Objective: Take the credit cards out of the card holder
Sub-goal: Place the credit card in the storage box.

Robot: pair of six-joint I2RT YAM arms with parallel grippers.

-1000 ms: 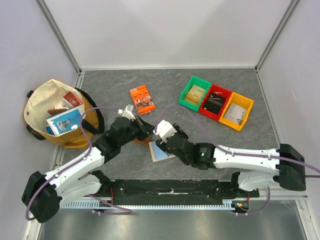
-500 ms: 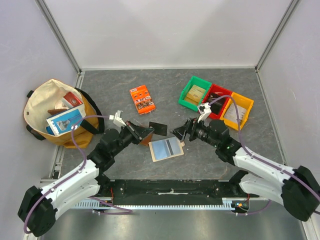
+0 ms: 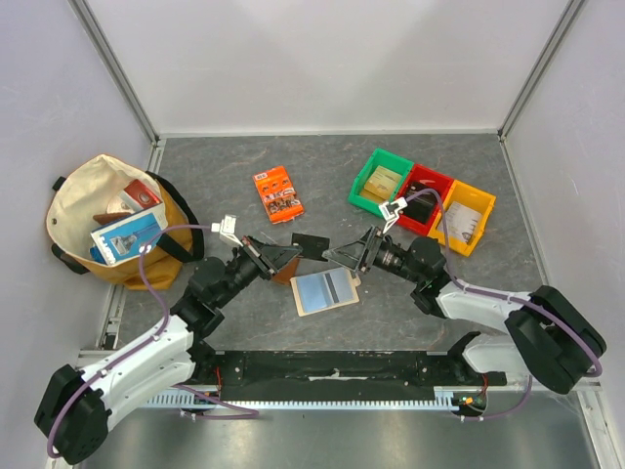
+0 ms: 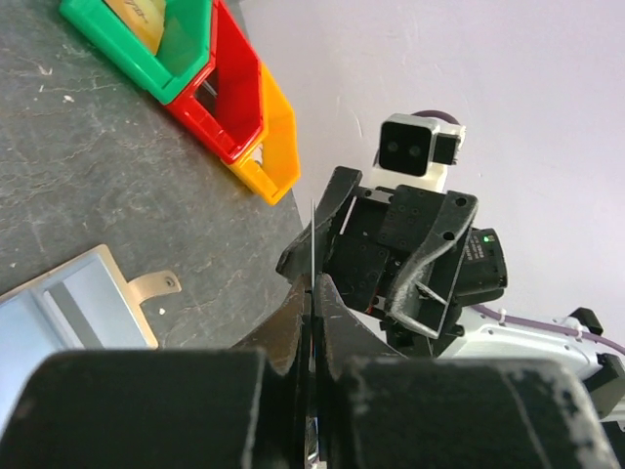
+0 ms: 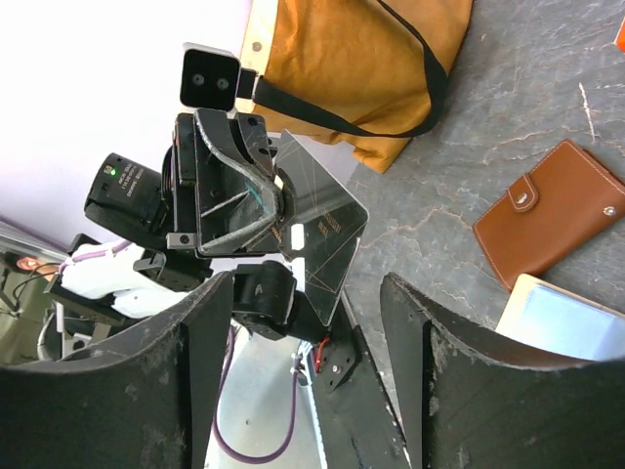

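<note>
Top view: bright, even, diffuse light from overhead. Only soft, short shadows fall on the grey surface (image 3: 439, 161) around the card holder (image 3: 324, 290). Sharp throughout, no glare, walls faintly lilac.
Left wrist: left hand (image 4: 312, 303) right of the holder is a dark, defocused mass. Wall beyond is bright, near clipped.
Right wrist: fingers (image 5: 117, 391) of the right hand (image 5: 308, 288) are black and soft, left of the holder. Wall further left is blown white. The black credit card (image 5: 317, 239) there catches a grey sheen. Both wrist views are tilted, with wide-angle stretch.

Beige leather-look folding card holder (image 3: 325, 290) front-centre on the grey table (image 3: 225, 166), brown leather wallet (image 5: 547, 215) just behind-left of it, cream-and-mustard canvas bag (image 3: 146, 264) at the left edge, green, red and yellow plastic bins (image 3: 433, 175) back-right.
</note>
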